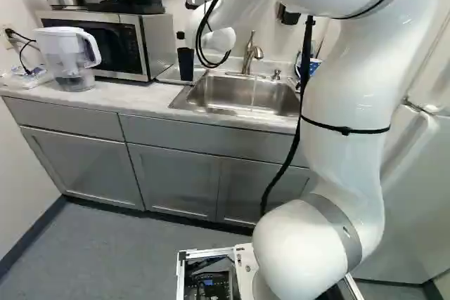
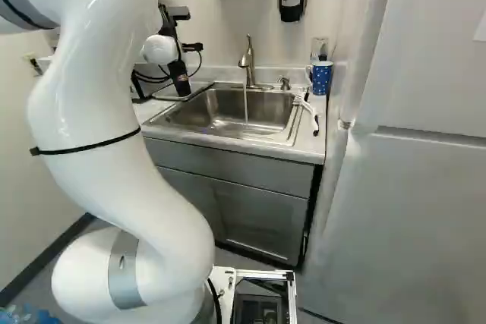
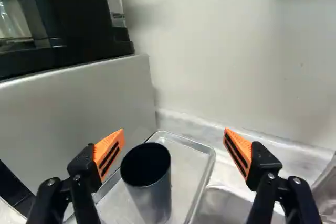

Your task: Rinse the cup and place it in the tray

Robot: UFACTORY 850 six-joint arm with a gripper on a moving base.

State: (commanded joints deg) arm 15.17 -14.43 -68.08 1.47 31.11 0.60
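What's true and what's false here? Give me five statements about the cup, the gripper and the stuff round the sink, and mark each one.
1. The cup stands in the tray. True.
2. The gripper is closed on the cup. False: its fingers stand wide open, and the cup is not gripped.
3. Water is running from the faucet into the sink. True.
4. The pitcher stands on top of the microwave. False: it stands on the counter.
5. A blue mug with white dots stands beside the sink. True.
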